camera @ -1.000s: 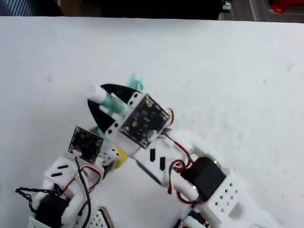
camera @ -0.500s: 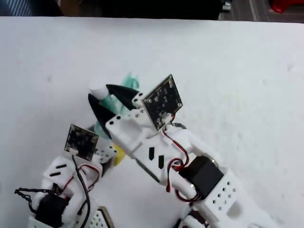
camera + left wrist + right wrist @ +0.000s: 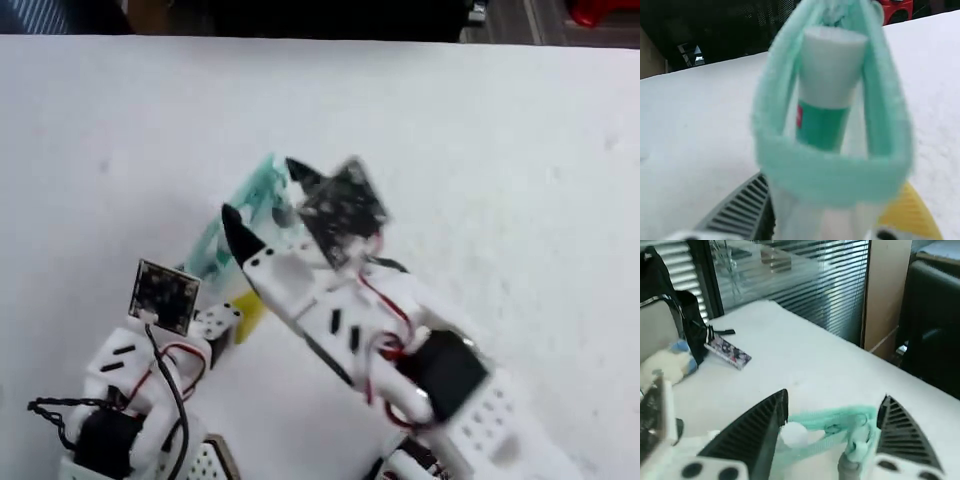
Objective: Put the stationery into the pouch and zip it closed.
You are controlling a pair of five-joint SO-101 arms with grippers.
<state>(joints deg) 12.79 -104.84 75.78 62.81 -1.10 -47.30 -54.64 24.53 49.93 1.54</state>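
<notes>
White table [image 3: 480, 130] bears the mint pouch [image 3: 245, 205]: left gripper [image 3: 832, 220] clamps one end, right gripper [image 3: 835, 396] straddles the other, spread open.

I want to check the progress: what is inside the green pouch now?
Inside the pouch, a white and green stick shows through the open mouth. Anything deeper is covered by the pouch's fabric.

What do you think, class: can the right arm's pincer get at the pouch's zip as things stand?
Probably yes: the right pincer stands open over the pouch, its zip lies between the two fingers, and nothing sits in between.
</notes>
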